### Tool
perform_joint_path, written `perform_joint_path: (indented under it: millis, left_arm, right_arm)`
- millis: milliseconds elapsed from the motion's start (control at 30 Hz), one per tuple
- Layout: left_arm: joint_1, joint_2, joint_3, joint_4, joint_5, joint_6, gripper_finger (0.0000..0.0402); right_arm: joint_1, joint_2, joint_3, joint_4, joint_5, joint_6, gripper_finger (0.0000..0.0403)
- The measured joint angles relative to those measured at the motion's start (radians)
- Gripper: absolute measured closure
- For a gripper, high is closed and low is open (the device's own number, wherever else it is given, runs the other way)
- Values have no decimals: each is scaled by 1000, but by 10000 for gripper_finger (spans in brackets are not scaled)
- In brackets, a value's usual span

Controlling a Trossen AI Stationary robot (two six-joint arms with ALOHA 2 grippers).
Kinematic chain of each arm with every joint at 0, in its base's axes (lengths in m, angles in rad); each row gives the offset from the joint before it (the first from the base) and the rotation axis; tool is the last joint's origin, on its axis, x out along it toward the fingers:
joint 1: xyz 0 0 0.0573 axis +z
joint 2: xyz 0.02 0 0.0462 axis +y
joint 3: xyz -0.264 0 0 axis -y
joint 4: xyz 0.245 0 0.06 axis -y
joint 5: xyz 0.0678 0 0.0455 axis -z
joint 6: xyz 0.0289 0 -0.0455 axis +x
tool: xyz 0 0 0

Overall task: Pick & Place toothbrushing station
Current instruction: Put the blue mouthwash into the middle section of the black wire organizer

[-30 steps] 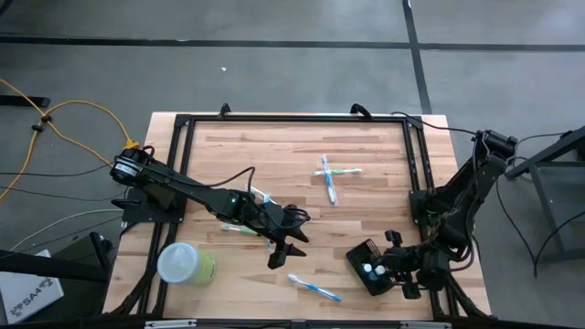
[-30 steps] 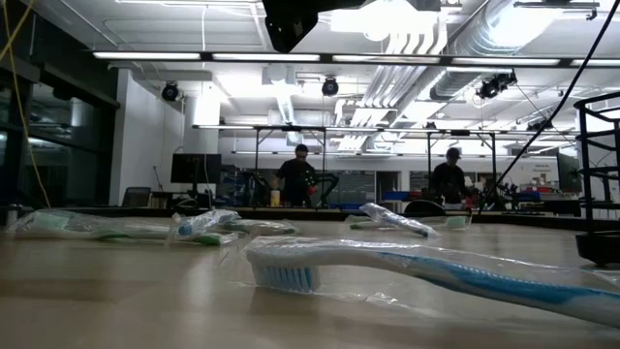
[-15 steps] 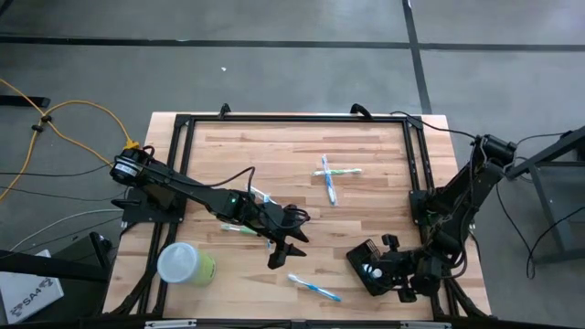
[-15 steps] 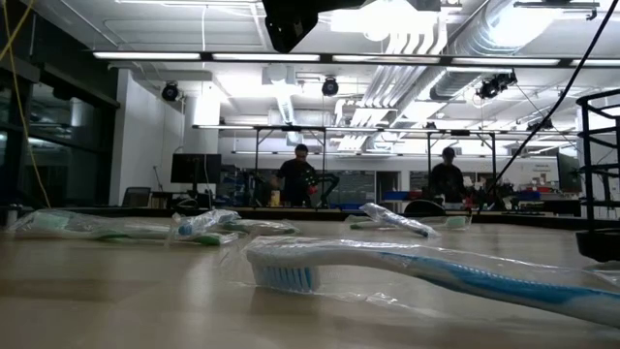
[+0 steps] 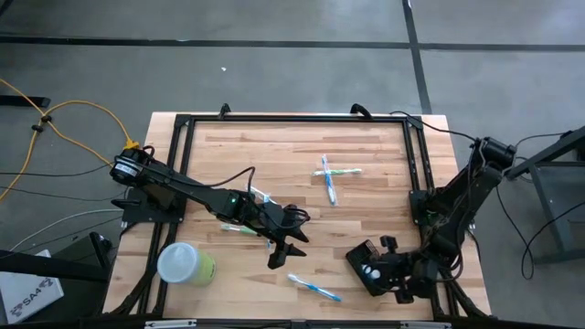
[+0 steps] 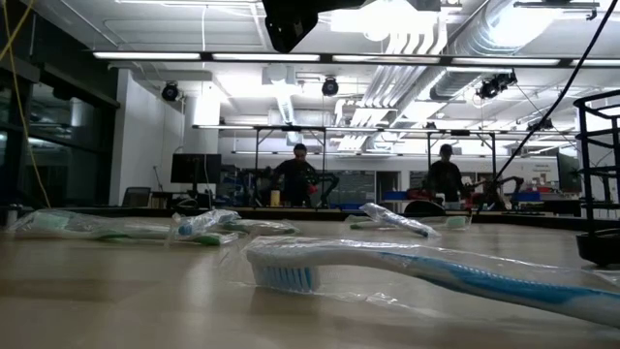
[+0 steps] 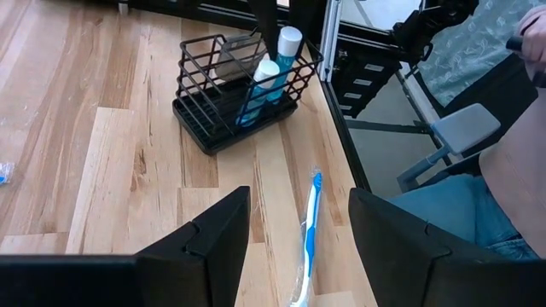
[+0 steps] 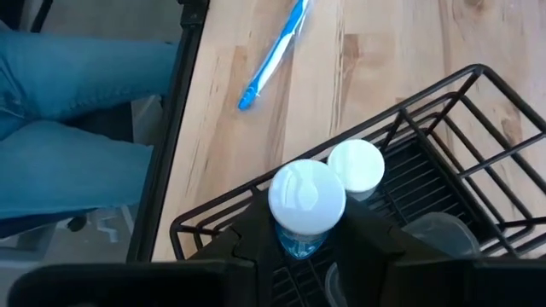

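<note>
The black wire-mesh holder [image 5: 366, 267] stands on its base at the table's near right and holds two blue bottles with white caps [image 7: 267, 70]. It also shows in the left wrist view [image 7: 223, 94]. My right gripper [image 5: 378, 271] comes down into the holder, its fingers around one bottle [image 8: 307, 198]. My left gripper [image 5: 287, 249] is open and empty above the table's middle. A wrapped blue toothbrush [image 7: 309, 223] lies on the wood below and ahead of it. My right gripper has the blue bottle's body just under its white cap [image 8: 304, 242] between its two fingers [image 8: 256, 232], coming from above. The cap hides the place of contact. The bottle stands upright inside the holder, next to the second bottle [image 8: 356, 165].
A lime-green cup [image 5: 187, 263] lies at the near left. Wrapped toothbrushes lie near the front [image 5: 313, 287], in the far middle [image 5: 329, 178] and by the left arm [image 5: 239, 228]. A seated person's legs in jeans [image 8: 68, 136] are close to the table's near right edge.
My right arm has folded a little, and its gripper has gone slightly down, over the holder.
</note>
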Motion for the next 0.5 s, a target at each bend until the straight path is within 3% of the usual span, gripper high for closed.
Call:
perform_joint_path:
  millis: [500]
  left_arm:
    - [0, 0, 0, 0, 0, 0, 206]
  right_arm:
    - [-7, 7, 1, -5, -8, 14, 303]
